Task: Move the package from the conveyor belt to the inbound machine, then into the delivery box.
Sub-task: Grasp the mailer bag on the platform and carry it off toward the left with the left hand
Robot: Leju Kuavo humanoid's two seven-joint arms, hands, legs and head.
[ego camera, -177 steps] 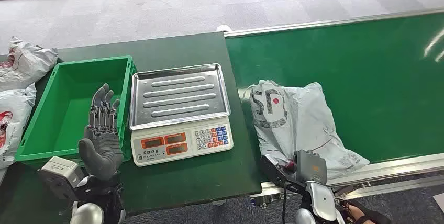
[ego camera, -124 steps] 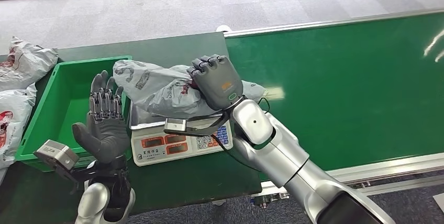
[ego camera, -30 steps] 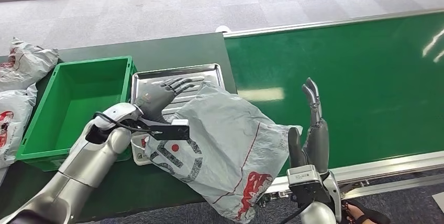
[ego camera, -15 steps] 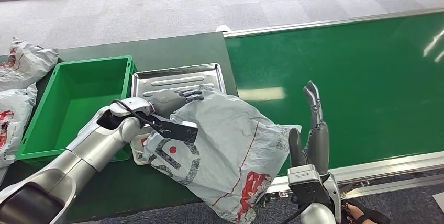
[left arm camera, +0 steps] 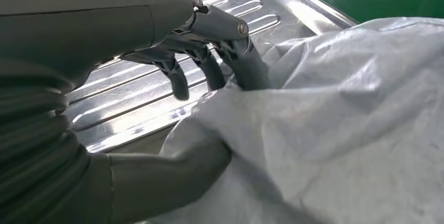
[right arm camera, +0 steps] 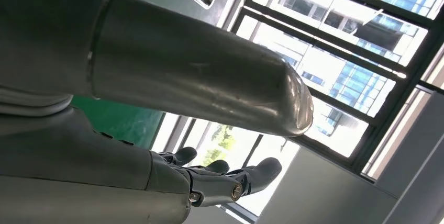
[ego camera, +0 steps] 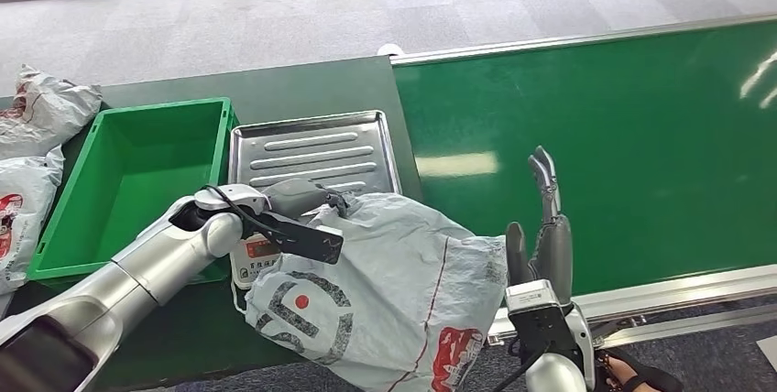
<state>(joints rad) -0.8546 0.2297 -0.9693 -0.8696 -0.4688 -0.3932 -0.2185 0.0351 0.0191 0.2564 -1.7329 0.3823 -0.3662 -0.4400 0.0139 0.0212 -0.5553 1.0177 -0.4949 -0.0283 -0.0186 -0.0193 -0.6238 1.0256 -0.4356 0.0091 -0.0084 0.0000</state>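
Observation:
The grey plastic package [ego camera: 385, 300] with a red dot and dark lettering lies over the table's near edge, covering most of the scale's keypad. My left hand [ego camera: 298, 198] grips its upper edge; in the left wrist view the thumb sits under the bag [left arm camera: 340, 119] and the fingers [left arm camera: 230, 62] curl over its rim. The scale's steel tray [ego camera: 311, 149] is bare behind the hand. The green delivery box [ego camera: 128, 181] stands left of the scale. My right hand [ego camera: 545, 227] stands upright and open by the conveyor belt [ego camera: 623, 126], holding nothing.
Two more grey packages [ego camera: 37, 108] [ego camera: 16, 218] lie on the table left of the box. The dark green table [ego camera: 302, 81] meets the belt's metal rail [ego camera: 660, 296] at the near right. Windows [right arm camera: 335, 51] show in the right wrist view.
The right hand carried the package from the belt to the scale and drew back. My left hand then took its edge and has pulled it off the tray toward the near table edge.

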